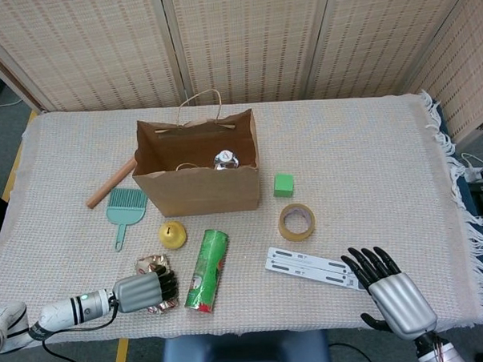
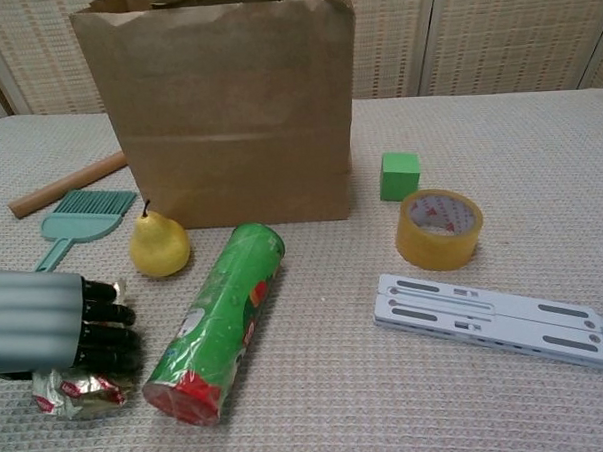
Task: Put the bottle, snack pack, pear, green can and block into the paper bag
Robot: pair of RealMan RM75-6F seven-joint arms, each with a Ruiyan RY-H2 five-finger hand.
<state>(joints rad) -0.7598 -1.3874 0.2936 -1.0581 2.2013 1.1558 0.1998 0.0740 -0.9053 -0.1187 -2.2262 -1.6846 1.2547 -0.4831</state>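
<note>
From above, the left hand (image 1: 144, 289) lies at the near left edge of the cloth-covered table (image 1: 369, 159), its fingers curled down over the shiny snack pack (image 1: 151, 266), which is bunched up under them. Just to its right the green can (image 1: 207, 271) lies on its side, and the yellow pear (image 1: 172, 234) stands a little beyond, in front of the paper bag (image 1: 198, 187). The bag stands open, and the bottle (image 1: 225, 159) shows inside it. The green block (image 1: 283, 185) sits beside the bag's right side, with a roll of tape (image 1: 296, 221) nearer and a white slotted bracket (image 1: 313, 266) nearer still. A wooden rolling pin (image 1: 111, 183) and a teal hand brush (image 1: 125, 212) lie to the bag's left. The right hand (image 1: 389, 288) hovers at the near right, fingers spread and straight, holding nothing, fingertips by the bracket's end.

From chest height, the left hand (image 2: 56, 332) has its dark fingers folded onto the crumpled snack pack (image 2: 74, 394), gripping it against the cloth. The can (image 2: 220, 318) lies just beside it, the pear (image 2: 159, 246) behind. The right hand does not show here.
</note>
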